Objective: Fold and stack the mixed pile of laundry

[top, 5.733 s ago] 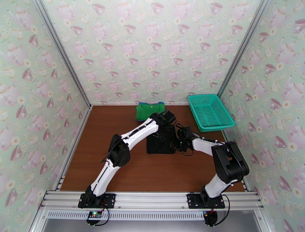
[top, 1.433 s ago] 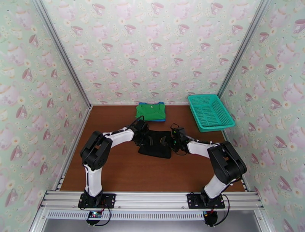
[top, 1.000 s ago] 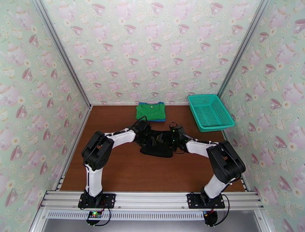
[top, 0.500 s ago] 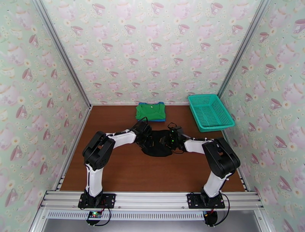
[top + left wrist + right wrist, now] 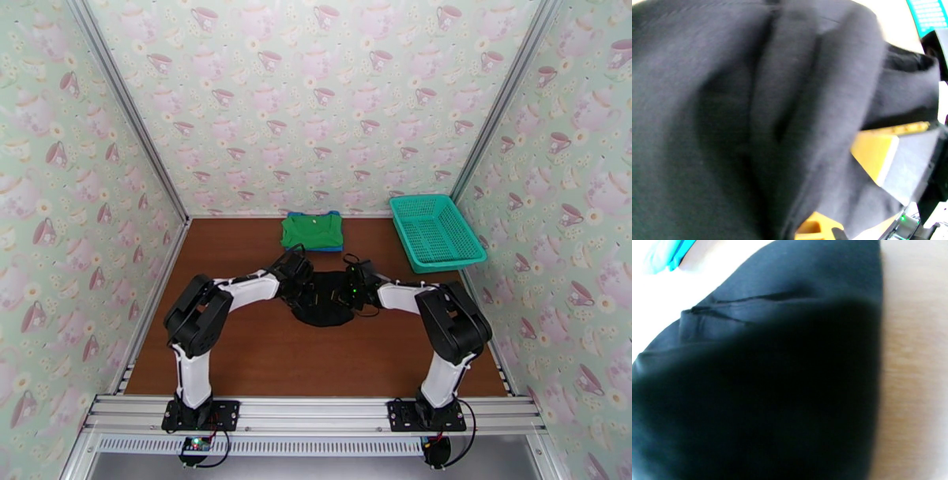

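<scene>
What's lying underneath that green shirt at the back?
A blue garment: only its edges peek out beneath the green shirt. The rest is covered.

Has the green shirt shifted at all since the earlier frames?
No. The green shirt lies where it lay before, left of the teal basket, with the same gap between them.

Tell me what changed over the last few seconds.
Both arms swung in low beside the black garment; the left fingers and right fingers closed on its opposite edges, bunching it narrower. Green shirt, blue shirt under it and basket stayed put.
</scene>
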